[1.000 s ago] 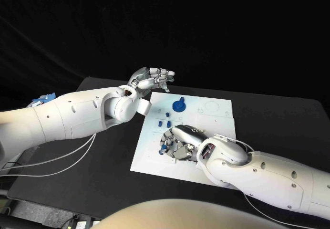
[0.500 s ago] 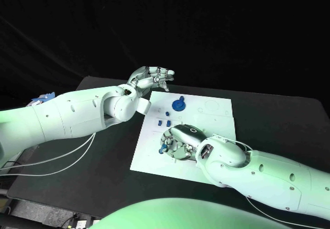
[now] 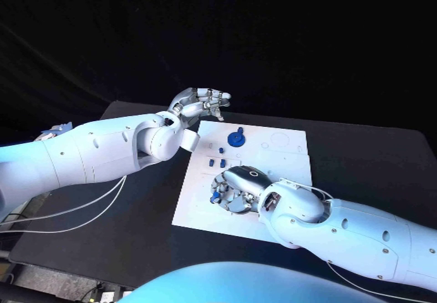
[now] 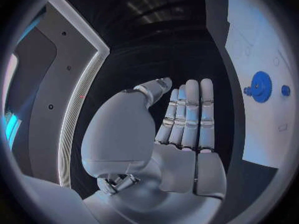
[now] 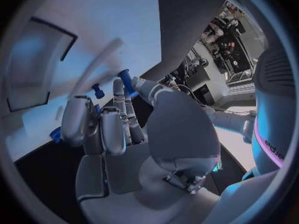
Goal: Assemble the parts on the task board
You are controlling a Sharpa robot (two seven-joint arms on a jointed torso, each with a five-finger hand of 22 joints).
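From overhead the right hand [image 3: 239, 189] crouches on the task board [image 3: 282, 158], fingers seemingly pinching a blue part [image 3: 216, 198] to seat it, the left hand [image 3: 197, 103] idling beyond the board's far corner; its wrist view shows straight, empty fingers [image 4: 187, 112]; the right's shows blue pegs [image 5: 126, 82].

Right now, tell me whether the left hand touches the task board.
Apart. The head view shows the left hand raised beyond the task board's far corner, with dark table between them.

One white task board [image 3: 273, 189] lies on one black table [image 3: 373, 164]. It carries one blue gear [image 3: 237, 139] and several small blue pegs [image 3: 211, 163], too small to count. Two hands show.
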